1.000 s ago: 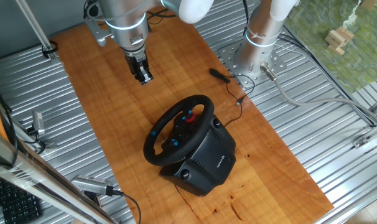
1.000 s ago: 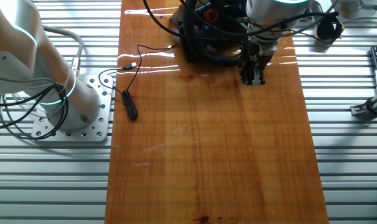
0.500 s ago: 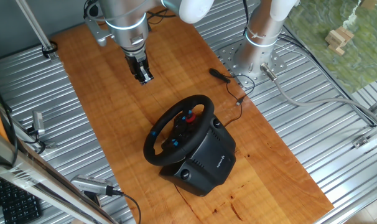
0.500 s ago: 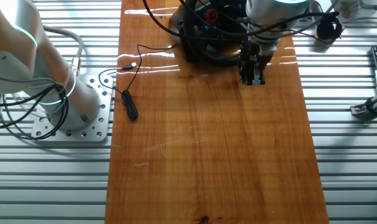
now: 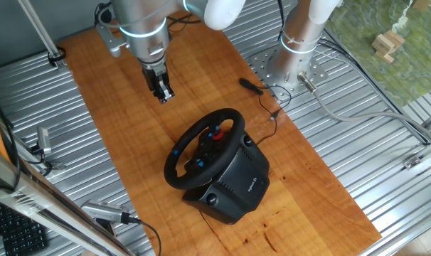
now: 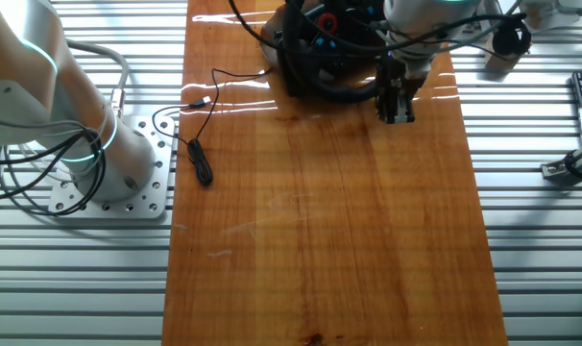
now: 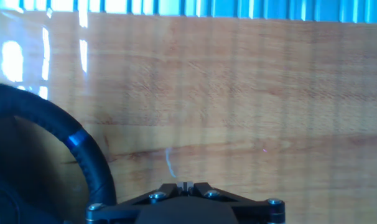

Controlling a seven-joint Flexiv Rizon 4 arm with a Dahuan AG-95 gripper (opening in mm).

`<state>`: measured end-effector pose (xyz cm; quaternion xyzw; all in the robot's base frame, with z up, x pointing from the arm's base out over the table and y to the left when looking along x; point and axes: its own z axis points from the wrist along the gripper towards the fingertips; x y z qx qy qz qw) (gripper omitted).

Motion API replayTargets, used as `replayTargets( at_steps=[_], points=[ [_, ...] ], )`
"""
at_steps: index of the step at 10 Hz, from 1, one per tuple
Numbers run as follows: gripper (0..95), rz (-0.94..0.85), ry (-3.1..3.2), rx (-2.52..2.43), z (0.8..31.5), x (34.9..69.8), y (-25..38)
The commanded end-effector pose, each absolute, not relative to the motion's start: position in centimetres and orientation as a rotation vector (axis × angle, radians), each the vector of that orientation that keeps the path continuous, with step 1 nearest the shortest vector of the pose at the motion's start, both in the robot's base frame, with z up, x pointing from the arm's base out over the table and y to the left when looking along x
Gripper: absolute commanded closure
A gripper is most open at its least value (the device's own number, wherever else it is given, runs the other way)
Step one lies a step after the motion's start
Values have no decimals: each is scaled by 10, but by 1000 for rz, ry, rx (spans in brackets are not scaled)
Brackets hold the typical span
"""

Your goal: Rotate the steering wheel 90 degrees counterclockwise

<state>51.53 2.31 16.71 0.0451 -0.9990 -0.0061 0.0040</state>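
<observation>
Steering wheel (image 5: 203,146) on base housing (image 5: 233,186), mid tabletop (image 5: 130,142); claw (image 5: 163,93) above the tabletop, apart behind the wheel; cable (image 5: 262,92) to the right.

One fixed view looks down steeply from high above the end of the wooden table (image 5: 130,142) where the steering wheel (image 5: 203,146) stands, its rim facing the lens. The other fixed view hangs over the opposite end, so the wheel (image 6: 315,48) sits at its top edge, with the gripper (image 6: 397,111) beside it. Both show the board and the arm's base plate (image 6: 118,187). The hand view sits close above the board, catching only a rim arc (image 7: 70,143) at left
</observation>
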Motion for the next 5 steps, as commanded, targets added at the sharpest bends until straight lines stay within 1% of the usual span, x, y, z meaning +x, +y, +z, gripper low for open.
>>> replayTargets(
  at_steps=[1,5],
  points=[
    [950,-44,-3127,157,172,517,30],
    [950,-130,-3115,147,187,520,45]
  ],
)
